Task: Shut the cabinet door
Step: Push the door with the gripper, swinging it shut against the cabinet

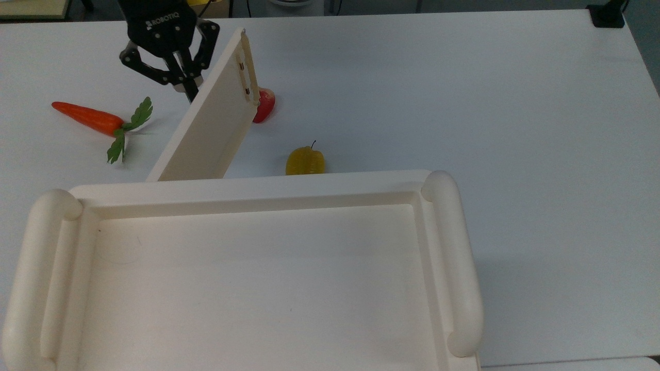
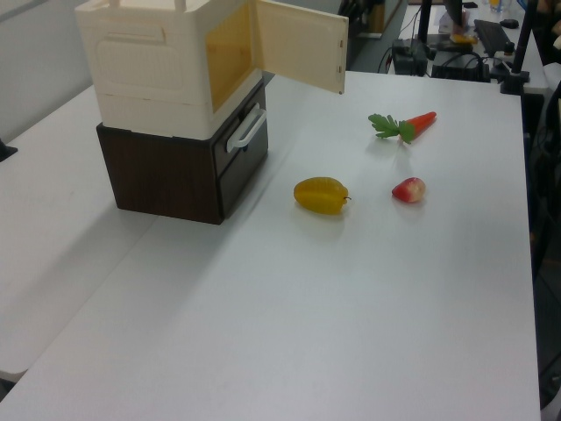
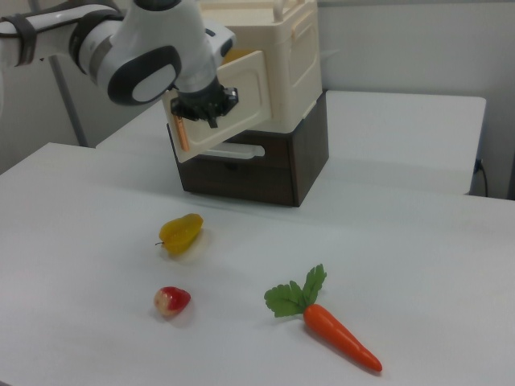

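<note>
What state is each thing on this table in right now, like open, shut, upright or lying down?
cabinet door: partly open, swung out at an angle
cabinet: open at the front, sitting on a dark drawer unit
drawer: shut
gripper: against the door's outer face
carrot: lying flat
red fruit: lying on the table
yellow fruit: lying on the table

One cream cabinet (image 2: 158,66), with one door (image 1: 209,129) swung partly open. Beneath, one dark brown drawer unit (image 2: 175,171) with one pale handle (image 2: 246,132). On one white table (image 1: 464,103): three toy foods in all, namely one carrot (image 1: 85,117) with green leaves, one red fruit (image 3: 172,301), one yellow fruit (image 1: 305,161). Two thick rounded rails (image 1: 456,263) along the cabinet's tray top. One robot arm (image 3: 137,52), carrying one black gripper (image 1: 178,77).
</note>
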`<action>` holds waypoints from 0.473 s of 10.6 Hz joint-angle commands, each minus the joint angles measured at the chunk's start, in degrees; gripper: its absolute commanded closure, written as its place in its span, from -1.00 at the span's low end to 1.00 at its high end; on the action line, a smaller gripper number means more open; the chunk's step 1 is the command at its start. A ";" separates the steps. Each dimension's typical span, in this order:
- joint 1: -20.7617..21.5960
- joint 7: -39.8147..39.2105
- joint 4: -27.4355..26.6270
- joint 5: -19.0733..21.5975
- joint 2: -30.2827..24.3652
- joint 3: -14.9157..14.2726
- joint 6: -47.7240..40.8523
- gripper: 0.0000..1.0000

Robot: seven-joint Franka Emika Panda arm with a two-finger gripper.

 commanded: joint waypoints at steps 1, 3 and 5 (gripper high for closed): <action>1.67 8.66 0.03 0.19 1.88 3.46 7.30 0.97; 2.73 15.25 0.03 0.10 3.73 5.74 12.57 0.97; 2.82 23.76 1.17 -0.07 6.45 9.52 19.50 0.97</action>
